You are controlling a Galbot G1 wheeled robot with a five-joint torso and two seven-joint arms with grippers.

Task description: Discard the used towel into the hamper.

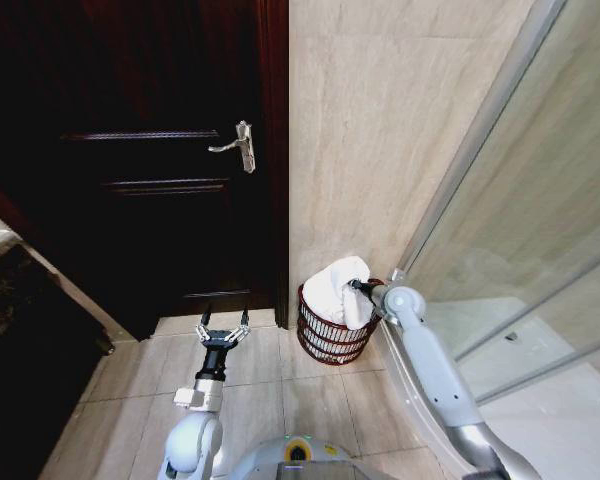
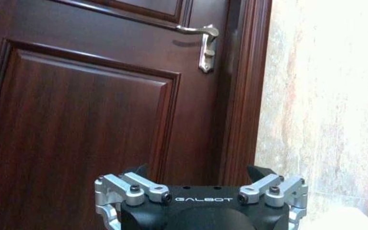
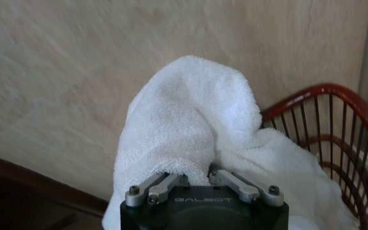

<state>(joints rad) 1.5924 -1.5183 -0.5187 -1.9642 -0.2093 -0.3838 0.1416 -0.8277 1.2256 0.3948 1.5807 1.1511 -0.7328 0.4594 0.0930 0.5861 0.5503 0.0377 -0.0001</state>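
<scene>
Right wrist view: the right pincer (image 3: pixel 197 173) clamps the white towel (image 3: pixel 190 120), which hides its fingertips, over the hamper (image 1: pixel 330 335); head view: left pincer (image 1: pixel 223 335) hangs wide above bare floor (image 1: pixel 270 400)

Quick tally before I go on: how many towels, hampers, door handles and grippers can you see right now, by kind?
Towels: 1, the white towel, held over the hamper by the right gripper.
Hampers: 1, the hamper against the wall.
Door handles: 1, the door handle on the dark door.
Grippers: 2, the right one plus the left gripper, open above the floor.
Total: 5
</scene>
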